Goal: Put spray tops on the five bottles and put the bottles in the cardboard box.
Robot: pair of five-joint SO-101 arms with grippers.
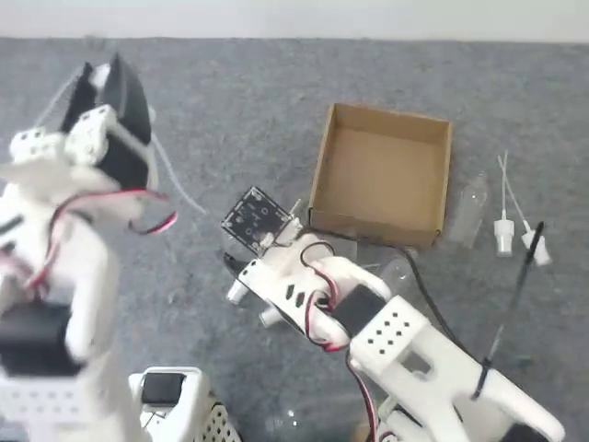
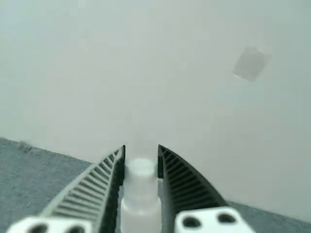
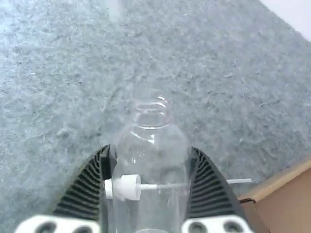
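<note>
My left gripper [image 2: 141, 154] hangs raised above the grey mat [image 1: 230, 110], its jaws closed tight on a white spray top [image 2: 141, 191]. My right gripper [image 3: 149, 152] sits low beside the cardboard box [image 1: 382, 170], jaws parted only as wide as the clear, uncapped bottle [image 3: 151, 126] they clamp. In the high view a second bottle [image 1: 469, 210] lies just right of the box, with two loose spray tops [image 1: 503, 232] near it.

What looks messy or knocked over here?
A clear plastic bottle lies tipped on its side on the grey carpet, right beside the empty brown cardboard box. Two white spray tops lie loose next to it, not on any bottle.
</note>
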